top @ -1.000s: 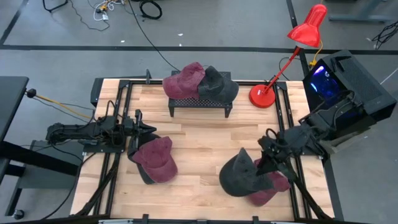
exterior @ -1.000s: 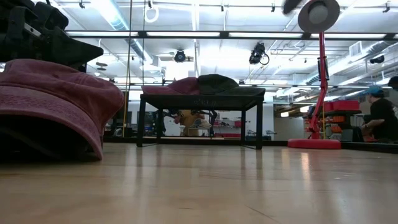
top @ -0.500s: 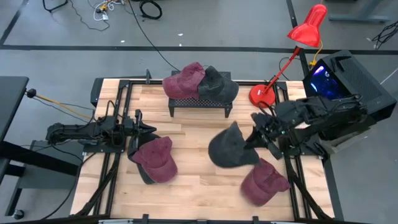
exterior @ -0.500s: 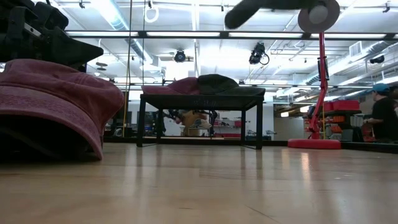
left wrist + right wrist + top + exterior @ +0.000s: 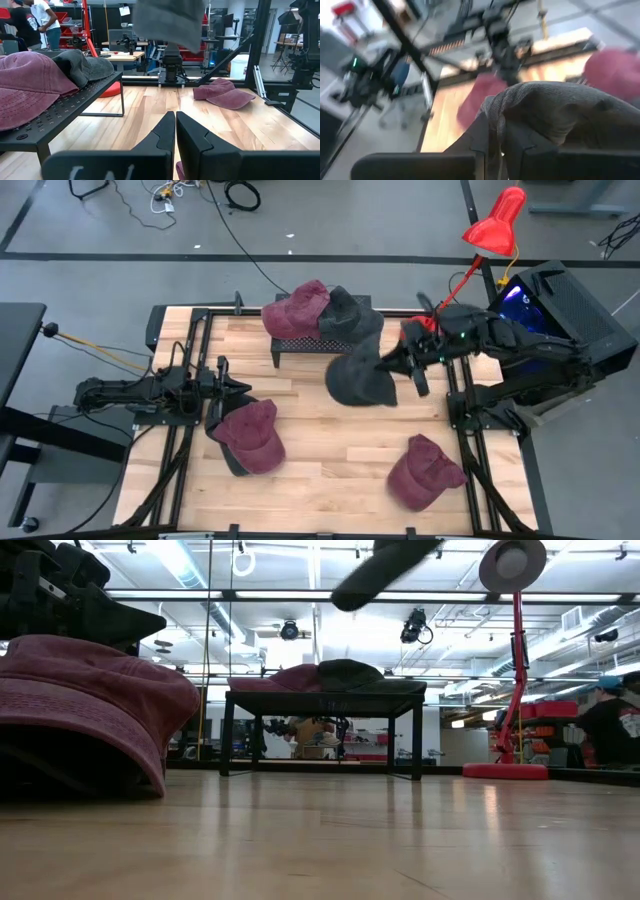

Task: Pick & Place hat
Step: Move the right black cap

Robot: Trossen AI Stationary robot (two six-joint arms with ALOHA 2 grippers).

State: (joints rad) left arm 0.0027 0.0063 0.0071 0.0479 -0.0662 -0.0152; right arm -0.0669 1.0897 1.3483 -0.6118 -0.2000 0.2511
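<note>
Rack (image 5: 320,346): far worktop, holds a maroon hat (image 5: 296,306) and a grey hat (image 5: 350,312).
Dark hat (image 5: 360,375): limp, crumpled, hanging just in front of rack's right end.
Right hand (image 5: 385,364): clamped on dark hat.
Left hand (image 5: 238,387): closed, empty.

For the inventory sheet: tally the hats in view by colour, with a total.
Maroon hats: 3 (rack, by the left hand, near the table's front right)
Dark grey hats: 3 (rack, held in the right hand, under the maroon hat by the left hand)
Total: 6
</note>
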